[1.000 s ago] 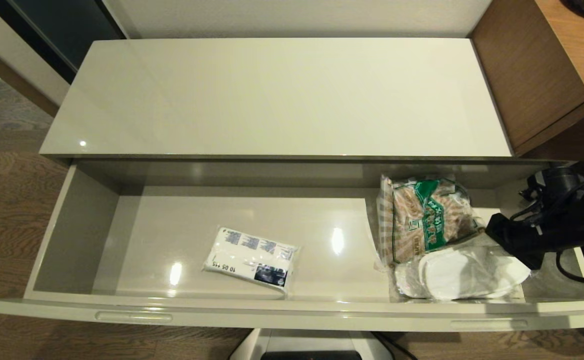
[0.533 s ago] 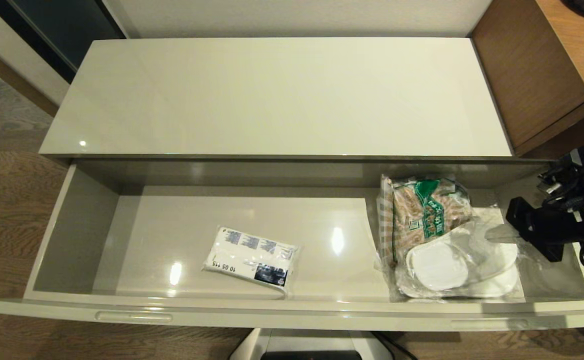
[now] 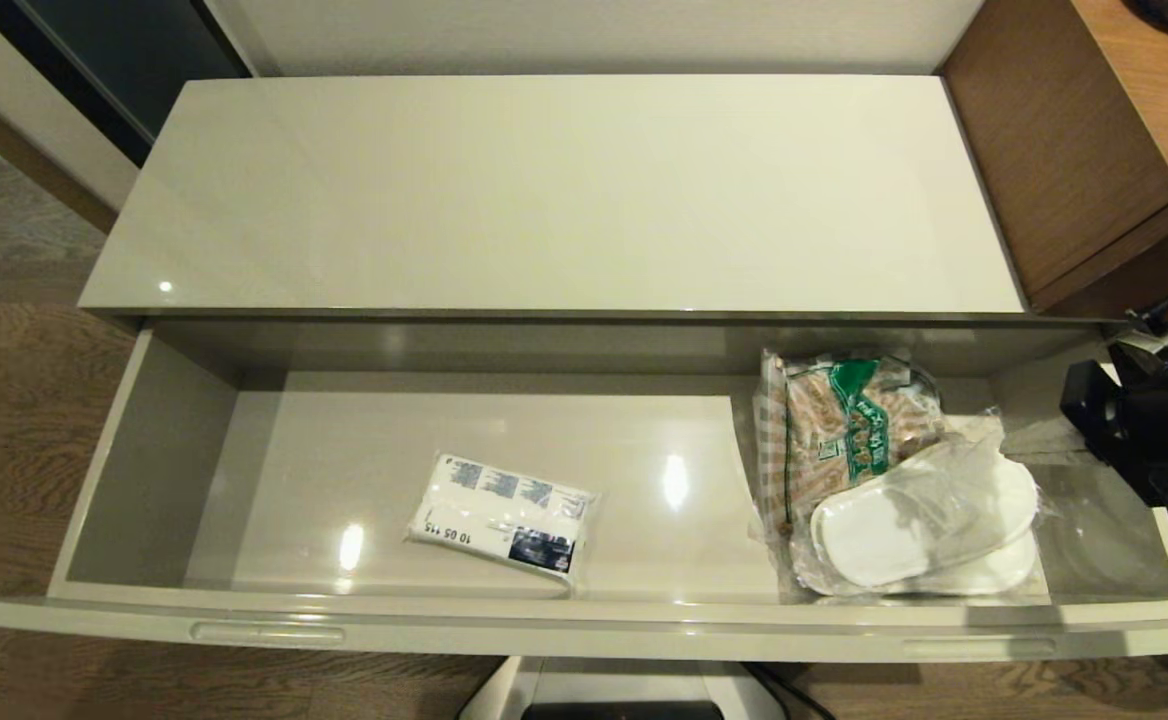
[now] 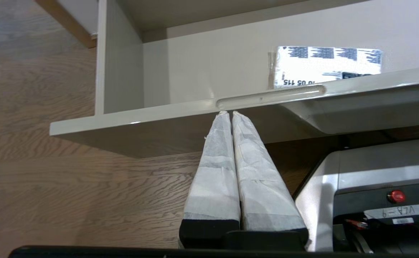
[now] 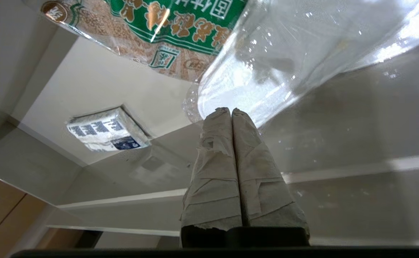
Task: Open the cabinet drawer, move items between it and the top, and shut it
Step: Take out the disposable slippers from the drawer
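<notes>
The cabinet drawer stands pulled fully out below the bare top. At its right end the wrapped white slippers lean against the snack bag, their right end raised. My right gripper sits over the drawer's right end, shut on the edge of the slippers' clear wrap. The tissue pack lies flat in the middle of the drawer floor. My left gripper is shut and empty, parked below the drawer front by its left handle slot; the head view does not show it.
A brown-and-green checked snack bag lies in the drawer behind the slippers. A brown wood desk adjoins the cabinet on the right. My own base stands under the drawer front, on wood flooring.
My right gripper has drawn back to the right and upward. The slippers came with it: they turned, slid towards the snack bag and their right end rose.
</notes>
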You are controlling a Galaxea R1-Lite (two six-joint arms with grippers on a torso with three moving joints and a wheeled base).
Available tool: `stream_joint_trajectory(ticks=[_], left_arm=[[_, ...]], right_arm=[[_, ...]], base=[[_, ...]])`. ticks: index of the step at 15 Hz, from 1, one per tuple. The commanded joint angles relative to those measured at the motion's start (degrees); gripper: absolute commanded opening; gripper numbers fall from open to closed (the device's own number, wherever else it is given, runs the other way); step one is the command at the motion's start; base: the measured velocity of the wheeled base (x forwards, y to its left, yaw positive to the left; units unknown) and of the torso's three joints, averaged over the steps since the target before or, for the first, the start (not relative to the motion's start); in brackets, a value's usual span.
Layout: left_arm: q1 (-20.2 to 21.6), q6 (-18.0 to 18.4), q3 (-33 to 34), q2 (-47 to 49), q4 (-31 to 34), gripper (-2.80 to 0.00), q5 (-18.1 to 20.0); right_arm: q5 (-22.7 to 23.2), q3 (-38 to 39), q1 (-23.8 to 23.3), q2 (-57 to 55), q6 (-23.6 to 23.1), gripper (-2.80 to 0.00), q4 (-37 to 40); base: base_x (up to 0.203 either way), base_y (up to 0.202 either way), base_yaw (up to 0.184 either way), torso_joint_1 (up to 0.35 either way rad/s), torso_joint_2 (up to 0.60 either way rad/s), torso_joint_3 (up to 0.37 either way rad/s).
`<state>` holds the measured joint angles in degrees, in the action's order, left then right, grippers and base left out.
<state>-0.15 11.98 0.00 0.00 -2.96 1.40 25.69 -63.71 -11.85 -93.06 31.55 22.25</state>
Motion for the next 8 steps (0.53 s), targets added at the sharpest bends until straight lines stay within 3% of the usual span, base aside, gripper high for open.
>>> stream_joint_trajectory(ticks=[1, 2, 3, 5, 8], left_arm=[[0.0, 0.1, 0.0, 0.1, 0.0, -2.8, 0.0], [0.0, 0.1, 0.0, 0.1, 0.0, -2.8, 0.0], [0.0, 0.1, 0.0, 0.1, 0.0, -2.8, 0.0], [0.0, 0.1, 0.0, 0.1, 0.0, -2.8, 0.0], [0.0, 0.1, 0.0, 0.1, 0.0, -2.8, 0.0]], right_arm=[[-0.9, 0.1, -0.1, -1.3, 0.6, -2.8, 0.9], [-1.7, 0.1, -0.2, -3.0, 0.9, -2.8, 1.0], [-2.5, 0.1, -0.5, -4.9, 1.1, 0.0, 0.9], [-3.8, 0.0, -1.1, -5.7, 1.2, 0.0, -0.1], [-8.0, -2.0, -3.4, -16.4, 2.0, 0.0, -4.5]], base=[[0.0, 0.0, 0.0, 0.0, 0.0, 0.0], [0.0, 0.0, 0.0, 0.0, 0.0, 0.0], [0.0, 0.0, 0.0, 0.0, 0.0, 0.0], [0.0, 0.0, 0.0, 0.0, 0.0, 0.0], [0.0, 0.0, 0.0, 0.0, 0.0, 0.0]])
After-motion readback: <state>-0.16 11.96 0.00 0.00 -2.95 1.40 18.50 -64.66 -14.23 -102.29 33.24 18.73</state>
